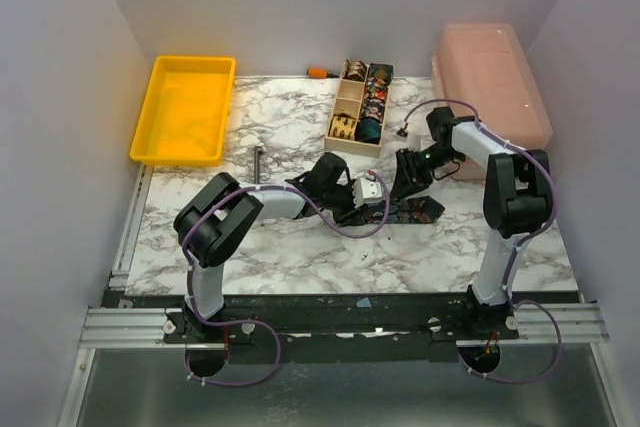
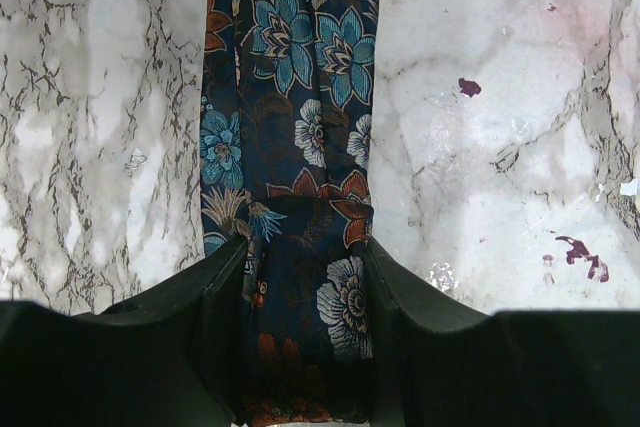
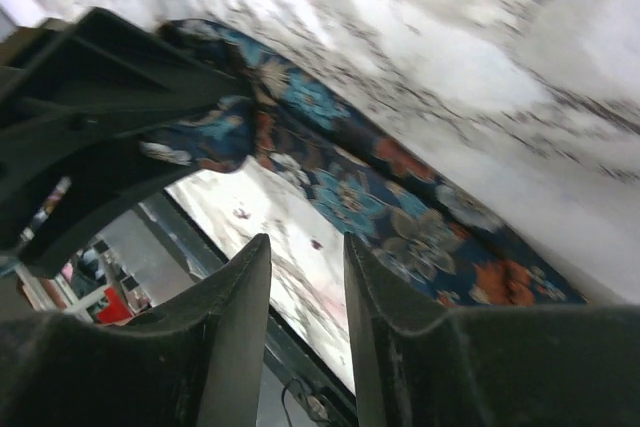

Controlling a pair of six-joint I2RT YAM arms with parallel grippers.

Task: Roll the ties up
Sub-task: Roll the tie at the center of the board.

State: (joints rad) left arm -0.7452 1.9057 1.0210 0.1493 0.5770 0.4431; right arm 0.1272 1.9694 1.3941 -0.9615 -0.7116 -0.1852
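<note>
I see the left arm lying low, stretched from its base across the worktop (image 1: 300, 257) to centre. The left gripper (image 2: 303, 292) is clamped on the floral tie (image 2: 295, 117), a flat strip lying mid-worktop. The right arm is folded high with its wrist tipped down. The right gripper (image 3: 305, 287) is barely ajar and holds nothing. It sits just beside the tie. I can't tell if it touches, the view is blurred.

Dark floral tie (image 2: 290, 147) against white marble table (image 1: 300, 247).
Showed navy ground with teal, white and rust-orange blooms; set against grey-black veining flecked maroon, with yellow tray (image 1: 185, 107) far left, pale pink box (image 1: 490, 77) far right.
</note>
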